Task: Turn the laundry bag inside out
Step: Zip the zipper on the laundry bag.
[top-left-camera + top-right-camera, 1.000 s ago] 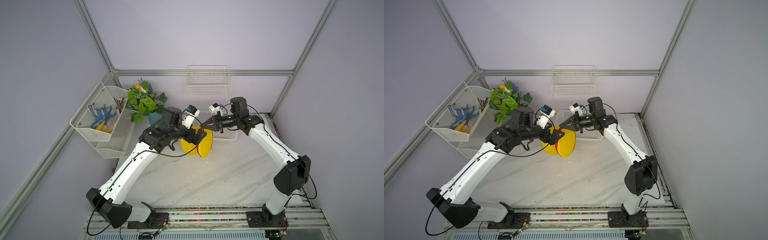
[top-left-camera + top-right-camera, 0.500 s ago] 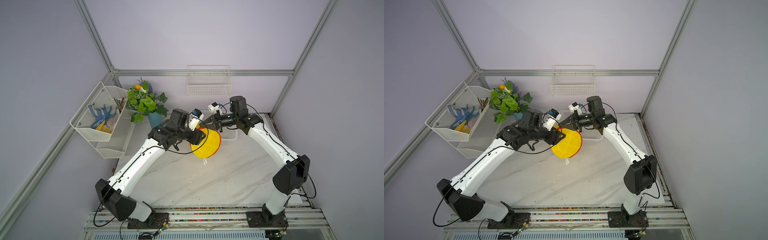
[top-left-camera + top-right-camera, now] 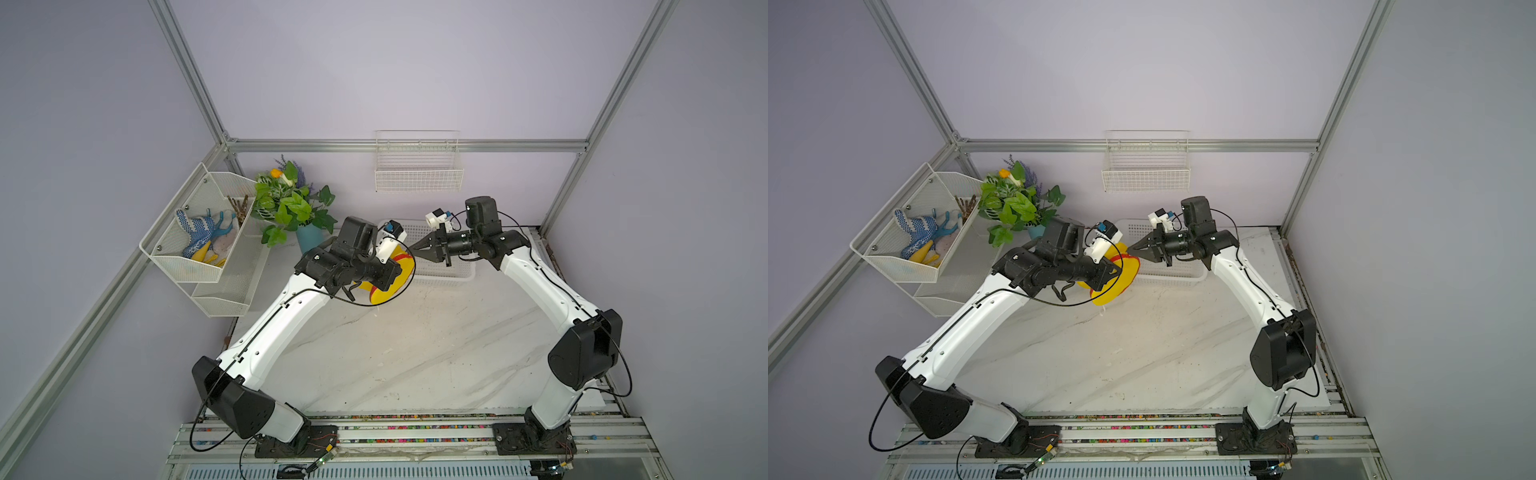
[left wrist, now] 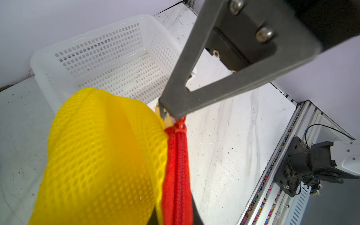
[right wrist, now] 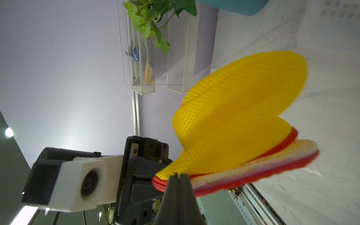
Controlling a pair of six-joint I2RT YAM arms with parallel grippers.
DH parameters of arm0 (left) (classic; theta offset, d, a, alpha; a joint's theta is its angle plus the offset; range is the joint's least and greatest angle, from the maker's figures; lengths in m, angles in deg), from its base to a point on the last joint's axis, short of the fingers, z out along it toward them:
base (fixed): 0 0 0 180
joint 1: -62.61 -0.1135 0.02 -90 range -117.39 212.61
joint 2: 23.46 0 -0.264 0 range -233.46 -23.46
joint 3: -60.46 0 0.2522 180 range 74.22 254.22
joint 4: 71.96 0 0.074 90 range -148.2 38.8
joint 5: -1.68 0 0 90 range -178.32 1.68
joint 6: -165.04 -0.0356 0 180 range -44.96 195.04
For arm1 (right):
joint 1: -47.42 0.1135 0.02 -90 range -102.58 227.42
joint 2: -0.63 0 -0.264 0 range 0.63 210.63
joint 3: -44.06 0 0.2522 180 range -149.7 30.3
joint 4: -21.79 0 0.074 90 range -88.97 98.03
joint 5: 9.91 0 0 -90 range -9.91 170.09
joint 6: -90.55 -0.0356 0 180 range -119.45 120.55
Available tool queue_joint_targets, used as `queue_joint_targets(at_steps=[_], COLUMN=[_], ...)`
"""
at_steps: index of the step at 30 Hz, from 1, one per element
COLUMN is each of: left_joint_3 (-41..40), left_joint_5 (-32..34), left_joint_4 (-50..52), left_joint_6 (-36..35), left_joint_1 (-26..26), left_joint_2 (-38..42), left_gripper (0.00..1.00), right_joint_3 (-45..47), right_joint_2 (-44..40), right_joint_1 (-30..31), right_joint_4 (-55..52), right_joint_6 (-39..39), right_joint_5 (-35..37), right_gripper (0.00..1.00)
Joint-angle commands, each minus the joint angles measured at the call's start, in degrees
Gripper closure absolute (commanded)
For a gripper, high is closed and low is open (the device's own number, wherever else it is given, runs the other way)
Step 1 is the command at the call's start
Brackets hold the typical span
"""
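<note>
The laundry bag (image 3: 380,296) (image 3: 1126,272), bright yellow mesh with red zipper trim, hangs in the air above the back of the table between both arms. My left gripper (image 3: 392,276) (image 3: 1111,276) is shut on its red zipper edge (image 4: 176,175), which runs in between the jaws in the left wrist view. My right gripper (image 3: 411,248) (image 3: 1130,249) (image 5: 178,176) is shut, its fingertips (image 4: 171,109) pinching the red zipper pull (image 4: 180,124) at the bag's rim. The bag (image 5: 233,109) is folded into flat lobes. The left fingertips are hidden by fabric.
A white perforated basket (image 3: 440,266) (image 4: 109,58) sits on the marble table (image 3: 415,353) just behind the bag. A potted plant (image 3: 291,208) and a wire rack (image 3: 199,249) with gloves stand at the back left. A wire basket (image 3: 417,174) hangs on the back wall.
The left gripper moved in toward the bag and went from open to shut on its zipper edge. The bag swung and folded meanwhile. The right gripper kept its grip in place.
</note>
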Motion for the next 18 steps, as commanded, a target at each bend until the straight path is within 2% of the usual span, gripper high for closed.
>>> queue_joint_targets(at_steps=[1,4,5,7,10,11,12,13,16,18], left_joint_3=[9.5,11.4,11.2,9.4,4.5,2.7,1.0,-0.5,-2.4,-2.1], left_joint_5=[-5.7,-11.0,-12.9,-16.0,-18.0,-18.4,-18.5,-18.7,-18.2,-17.9], left_joint_4=[2.8,0.9,-0.9,-5.8,-11.4,-12.0,-12.4,-12.5,-12.4,-12.3], left_joint_6=[2.3,6.9,8.9,13.6,17.7,18.2,18.4,18.4,17.6,17.0], left_joint_1=[-3.2,-6.5,-7.7,-9.7,-10.5,-10.6,-10.6,-10.6,-10.6,-10.5], left_joint_2=[3.5,3.9,6.3,7.8,9.3,9.5,9.7,9.9,10.1,10.0], left_gripper=[1.0,1.0,1.0,1.0,1.0,0.94,0.76,0.64,0.42,0.36], right_joint_3=[3.3,6.4,7.9,10.9,8.6,7.0,4.8,2.1,-5.8,-8.7], right_joint_2=[-2.1,-2.2,-2.3,-2.9,-2.9,-2.9,-2.7,-2.4,-0.7,0.0], right_joint_1=[-2.0,-2.1,-2.1,-2.0,-1.7,-1.7,-1.5,-1.5,-0.7,-0.1], right_joint_4=[-0.6,0.2,1.8,6.9,7.3,6.9,5.9,4.1,-3.9,-6.6], right_joint_6=[2.9,3.3,2.4,-1.0,-1.5,-1.6,-1.3,-0.4,3.6,4.8], right_joint_5=[4.5,5.2,5.1,4.7,3.7,3.4,3.1,2.8,2.8,2.5], right_gripper=[1.0,1.0,1.0,1.0,1.0,1.0,1.0,1.0,1.0,1.0])
